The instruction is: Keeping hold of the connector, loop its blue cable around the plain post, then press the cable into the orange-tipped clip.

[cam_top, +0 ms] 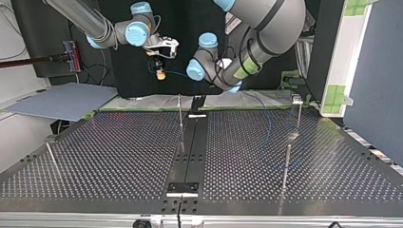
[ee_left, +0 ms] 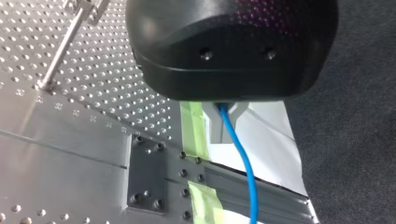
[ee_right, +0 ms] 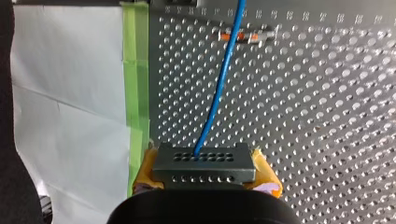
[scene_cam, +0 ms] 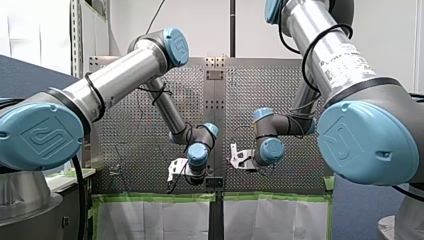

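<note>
Holding gray connector (ee_right: 204, 163) between yellow pads (ee_right: 267, 175): right gripper (ee_right: 205, 173), clamped, far left in top view. One blue cable (ee_right: 219, 88) runs on to left gripper (ee_left: 226, 107), whose grip I cannot tell. Looping and clipping both undone, I judge. Counted: four posts (cam_top: 180, 114), one orange-tipped clip (ee_right: 243, 36).

Glossy perforated metal table (ee_right: 327, 140), matt connector (ee_right: 204, 163)
</note>
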Robot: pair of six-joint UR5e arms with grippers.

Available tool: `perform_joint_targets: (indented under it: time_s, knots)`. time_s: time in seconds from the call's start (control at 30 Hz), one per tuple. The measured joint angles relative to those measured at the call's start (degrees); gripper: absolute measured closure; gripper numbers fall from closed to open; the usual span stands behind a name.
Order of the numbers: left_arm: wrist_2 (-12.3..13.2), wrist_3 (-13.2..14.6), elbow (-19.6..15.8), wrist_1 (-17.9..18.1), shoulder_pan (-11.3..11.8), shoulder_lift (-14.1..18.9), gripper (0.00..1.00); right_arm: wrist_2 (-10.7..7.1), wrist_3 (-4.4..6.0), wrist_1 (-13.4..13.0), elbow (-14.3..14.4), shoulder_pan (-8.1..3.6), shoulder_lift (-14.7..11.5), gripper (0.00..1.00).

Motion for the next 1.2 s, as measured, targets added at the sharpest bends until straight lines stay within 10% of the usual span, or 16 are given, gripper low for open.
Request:
perform_joint_targets:
  time_s: [0.4, 1.2]
  knots:
    - [-6.8, -4.0, -5.7, 7.3, -2.8, 0.1, 1.0, 1.03, -0.12, -1.1, 0.1, -1.12, 1.4, 1.0]
    - [-8.8, 0.4, -4.8, 20.7, -4.6, -3.7, 1.0, 0.77, -0.18, -9.9, -3.9, -3.56, 10.5, 1.0]
